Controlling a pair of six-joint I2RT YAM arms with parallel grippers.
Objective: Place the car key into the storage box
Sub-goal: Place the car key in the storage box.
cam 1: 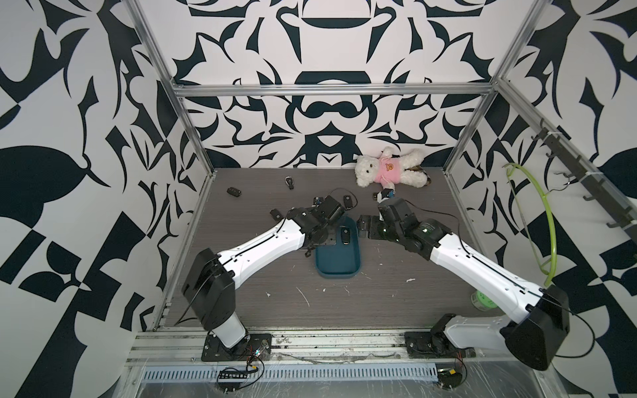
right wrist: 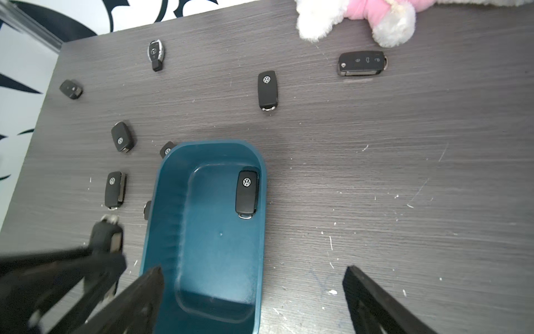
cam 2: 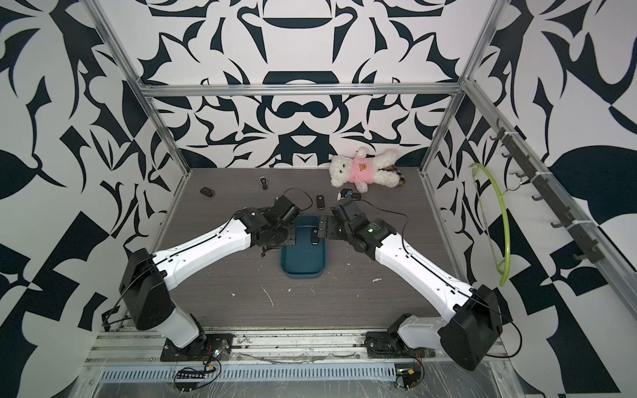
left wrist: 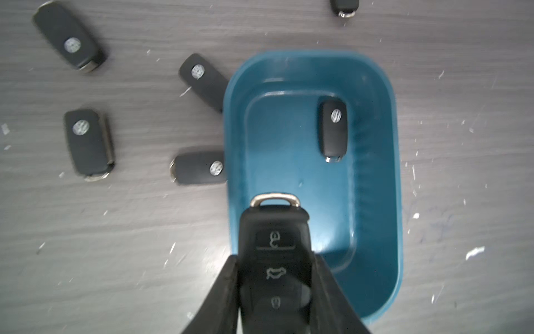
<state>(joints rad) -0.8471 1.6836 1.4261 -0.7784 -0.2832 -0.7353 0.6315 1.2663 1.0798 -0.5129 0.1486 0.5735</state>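
In both top views the left arm (cam 1: 262,244) (cam 2: 206,237) rises from its near-left base. Its forearm slants toward the centre and its wrist bends down over the far left part of the storage box (cam 1: 336,275) (cam 2: 303,274). The right arm (cam 1: 465,255) (cam 2: 413,258) mirrors it from the near right, with its wrist just right of the box's far end. The box sits in the middle of the desk (cam 1: 396,275), and a second key (cam 1: 344,237) lies inside its far half. A teddy bear (cam 1: 389,169) lies at the far edge.

In the left wrist view the left jaws are clenched on the car key (left wrist: 274,260). Its button face is toward the camera and its metal loop points away, and it is held above the box's left side. The second key (left wrist: 333,130) lies flat, logo up. Four loose keys (left wrist: 86,144) lie on the desk left of the box.

In the right wrist view the right jaws stand wide apart and grasp nothing. One of the fingers (right wrist: 372,303) is over bare desk right of the box, the other over the box's near end. The held key (right wrist: 104,234) shows blurred at the box's left.
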